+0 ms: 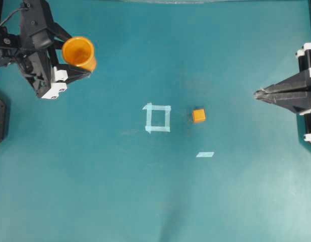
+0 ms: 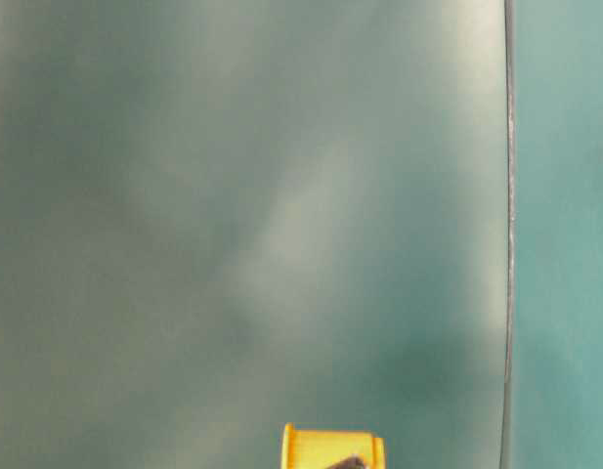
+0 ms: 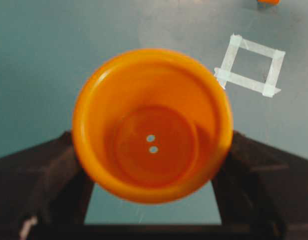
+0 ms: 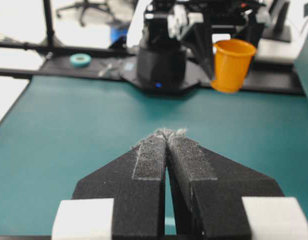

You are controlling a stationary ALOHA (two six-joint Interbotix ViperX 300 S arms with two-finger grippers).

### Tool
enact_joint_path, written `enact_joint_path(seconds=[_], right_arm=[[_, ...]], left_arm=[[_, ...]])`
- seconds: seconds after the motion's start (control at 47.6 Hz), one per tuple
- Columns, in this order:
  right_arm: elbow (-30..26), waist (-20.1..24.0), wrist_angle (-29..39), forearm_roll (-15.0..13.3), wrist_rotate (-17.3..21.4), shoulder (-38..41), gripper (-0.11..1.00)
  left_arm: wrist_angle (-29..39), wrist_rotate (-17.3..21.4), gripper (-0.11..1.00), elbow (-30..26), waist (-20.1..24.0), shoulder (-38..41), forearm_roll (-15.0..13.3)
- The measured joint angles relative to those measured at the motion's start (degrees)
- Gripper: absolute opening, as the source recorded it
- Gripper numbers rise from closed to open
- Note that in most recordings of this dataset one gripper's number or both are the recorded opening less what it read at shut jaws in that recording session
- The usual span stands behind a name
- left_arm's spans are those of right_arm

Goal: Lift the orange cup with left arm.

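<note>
Soft, even light falls from above, leaving pale glare patches on the teal table (image 1: pixel 145 201) and only faint shadows. The table-level view is a hazy, unfocused wash. Close to the left gripper (image 3: pixel 153 200), the orange cup (image 3: pixel 153 125) looks soft-edged, with two bright glints inside. Beyond the right gripper (image 4: pixel 167 134), the room's background is blown out white.

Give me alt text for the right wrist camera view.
The right gripper, jaws shut, points across the green table. Beyond it, the left arm holds the orange cup clear above the tabletop.
</note>
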Motion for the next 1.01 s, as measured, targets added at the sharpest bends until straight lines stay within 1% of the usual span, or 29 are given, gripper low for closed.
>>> enact_joint_path(seconds=[0.483,0.715,1.009], right_arm=[[0.0,0.0,0.0,0.0,0.0,0.09,-0.01],[0.0,0.0,0.09,0.0,0.0,0.09,-0.01],[0.0,0.0,0.09,-0.09,0.0,0.09,-0.01]], left_arm=[[3.87,0.0,0.67,-1.32,0.0,-4.66,-0.09],[7.12,0.0,0.66,-2.9,-0.09,-4.92,-0.09],[7.82,0.0,0.67,-3.52,0.0,-5.01,0.0]])
